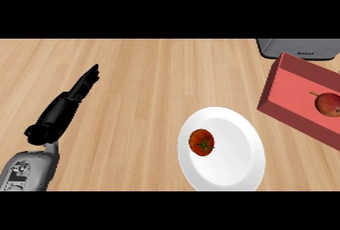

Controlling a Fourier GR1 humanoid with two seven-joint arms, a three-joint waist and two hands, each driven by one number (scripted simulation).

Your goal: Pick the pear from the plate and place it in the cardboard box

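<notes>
Head view over a wooden counter [133,67]. At nine o'clock, the left hand [63,110] rests with straight fingers, holding nothing; the right hand is out of view. Near five o'clock, a white plate [232,170] holds a red tomato [202,142]. At three o'clock, the reddish pear [328,103] lies inside the red box [292,85], both cut off by the edge. A grey object [299,47] sits at one o'clock, partly cropped.

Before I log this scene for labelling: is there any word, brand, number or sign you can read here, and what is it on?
Grey appliance at the top right edge: a small dark mark on its front, too small and blurred to read.
Red box, white plate, the fruit on the plate, the fruit in the box, counter, left hand: no text seen.
</notes>
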